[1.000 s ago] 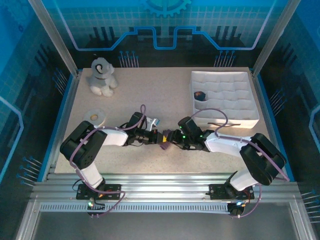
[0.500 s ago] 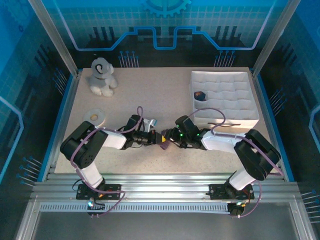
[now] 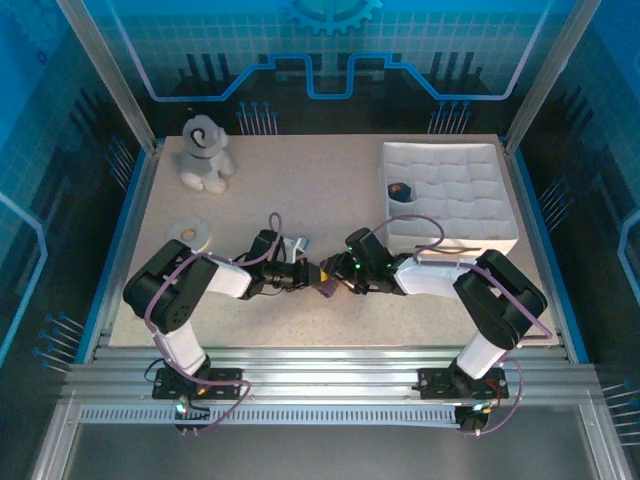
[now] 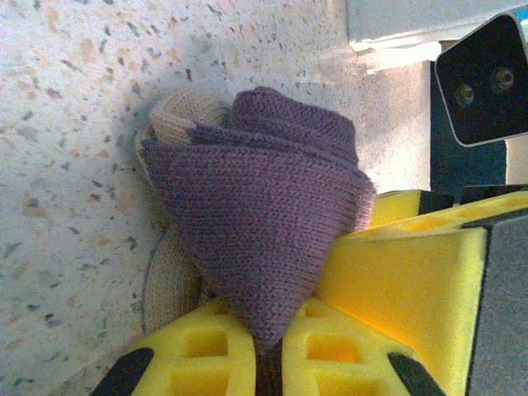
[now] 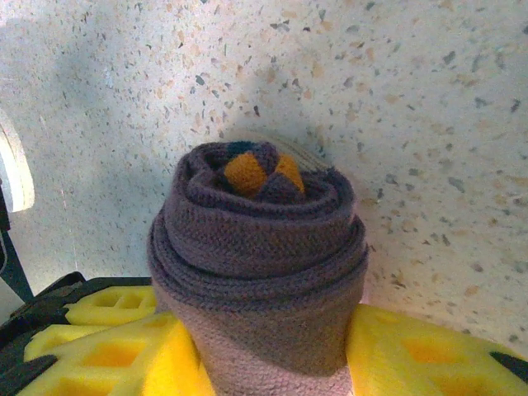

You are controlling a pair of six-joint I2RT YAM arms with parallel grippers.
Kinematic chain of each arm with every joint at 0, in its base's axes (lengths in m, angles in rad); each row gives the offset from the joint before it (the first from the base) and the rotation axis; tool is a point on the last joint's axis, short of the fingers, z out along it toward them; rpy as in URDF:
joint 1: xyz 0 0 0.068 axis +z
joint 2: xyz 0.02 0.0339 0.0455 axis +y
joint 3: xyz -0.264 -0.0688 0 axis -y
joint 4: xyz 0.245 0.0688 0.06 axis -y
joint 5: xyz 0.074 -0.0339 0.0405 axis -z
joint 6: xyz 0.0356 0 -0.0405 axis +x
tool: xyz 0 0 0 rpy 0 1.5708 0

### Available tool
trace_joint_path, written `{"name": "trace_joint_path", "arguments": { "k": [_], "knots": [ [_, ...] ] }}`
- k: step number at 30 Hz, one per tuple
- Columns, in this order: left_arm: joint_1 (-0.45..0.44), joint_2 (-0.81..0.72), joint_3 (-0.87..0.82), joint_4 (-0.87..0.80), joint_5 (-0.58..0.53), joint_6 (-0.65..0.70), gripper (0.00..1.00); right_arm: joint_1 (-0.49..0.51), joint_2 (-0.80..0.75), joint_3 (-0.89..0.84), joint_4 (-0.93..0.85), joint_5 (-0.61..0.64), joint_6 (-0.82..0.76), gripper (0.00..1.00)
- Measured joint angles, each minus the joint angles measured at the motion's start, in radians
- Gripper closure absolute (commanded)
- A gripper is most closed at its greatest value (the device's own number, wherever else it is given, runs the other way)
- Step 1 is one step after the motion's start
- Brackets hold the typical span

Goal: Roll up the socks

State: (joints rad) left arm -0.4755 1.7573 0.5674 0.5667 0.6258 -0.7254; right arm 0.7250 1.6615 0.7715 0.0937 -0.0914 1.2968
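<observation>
The roll looks all but finished. The socks [image 3: 326, 288] form a tight purple bundle on the table [image 3: 300, 180], left of the white tray [image 3: 440, 147] and nearer the arm bases than it, and both grippers meet on the bundle. Judging from that, the step in hand is securing the roll. The next move probably calls for tucking the outer cuff over the bundle, or carrying it toward the tray, without letting the coil loosen.

The left gripper [image 4: 268, 351] works on the side of the bundle away from the tray. Its yellow pads [image 4: 198, 355] are pressed together on a pinched point of purple fabric, with a beige layer showing behind. The right gripper [image 5: 272, 355], on the tray side, has its pads [image 5: 124, 346] moderately apart, one against each flank of the roll. The roll's end shows orange and navy at the core of the spiral.
</observation>
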Motion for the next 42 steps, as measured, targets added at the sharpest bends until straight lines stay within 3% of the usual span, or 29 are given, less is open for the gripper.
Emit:
{"name": "trace_joint_path", "arguments": {
  "k": [14,25,34,42],
  "knots": [
    [0.024,0.021,-0.003,0.026,0.001,-0.025,1.00,-0.008,0.072,0.049,0.002,-0.031,0.037,0.52],
    [0.025,0.005,-0.005,0.018,-0.012,-0.005,0.98,-0.018,0.078,0.052,0.025,-0.040,0.040,0.99],
    [0.026,-0.070,-0.008,-0.095,-0.072,0.090,0.82,-0.019,0.082,0.032,0.110,-0.072,-0.035,1.00],
    [0.023,-0.161,-0.008,-0.251,-0.079,0.184,0.77,-0.005,0.051,0.026,0.086,-0.097,-0.138,1.00]
  ]
}}
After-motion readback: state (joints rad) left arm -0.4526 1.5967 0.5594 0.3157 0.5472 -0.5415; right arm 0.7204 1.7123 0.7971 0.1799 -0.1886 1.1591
